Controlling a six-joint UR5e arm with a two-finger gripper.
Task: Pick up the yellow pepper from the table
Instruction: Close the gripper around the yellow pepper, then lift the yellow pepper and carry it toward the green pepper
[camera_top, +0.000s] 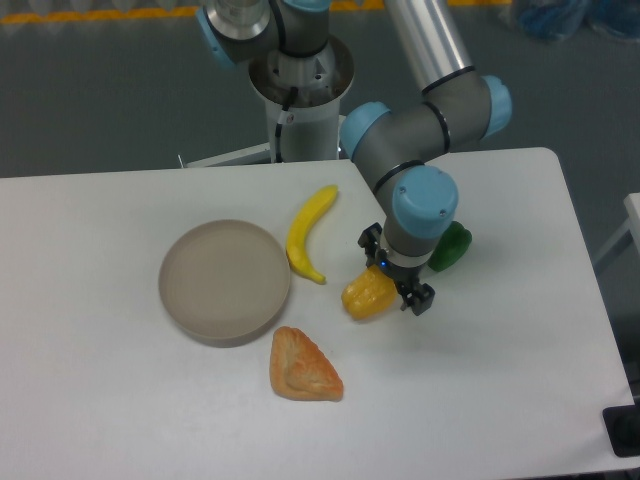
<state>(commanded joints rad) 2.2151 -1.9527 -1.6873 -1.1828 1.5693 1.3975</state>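
Jaws hang wide open above the yellow pepper (368, 296), gripper (392, 277) pointing straight down at the white table (100, 400). Banana (309, 232) sits just left, green pepper (452, 247) behind the wrist. Grey floor past the table's far edge.

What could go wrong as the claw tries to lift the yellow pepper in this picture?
1. The claw sits at the yellow pepper's right edge, so the lumpy, glossy pepper might slip out.
2. The green pepper lies close behind the arm and could get nudged.
3. The banana lies near the yellow pepper's left side.
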